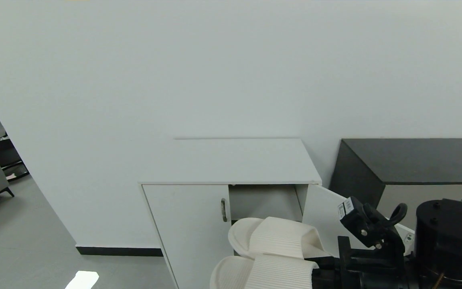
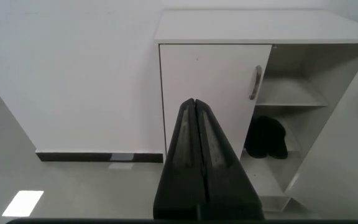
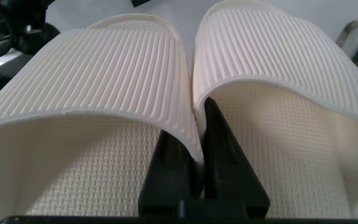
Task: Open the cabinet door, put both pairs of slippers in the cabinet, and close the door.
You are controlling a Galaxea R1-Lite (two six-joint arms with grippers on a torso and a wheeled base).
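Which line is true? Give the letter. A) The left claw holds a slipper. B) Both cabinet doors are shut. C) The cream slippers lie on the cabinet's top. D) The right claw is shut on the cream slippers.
D: the right claw pinches the inner walls of both cream slippers together, in front of the open cabinet.

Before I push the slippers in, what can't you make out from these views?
Head view: the white slippers hide the cabinet's lower inside.
Left wrist view: the shut left gripper covers part of the cabinet's base; the closed door hides the left half.
Right wrist view: the white slippers block nearly everything ahead, so the gap to the cabinet is unknown.
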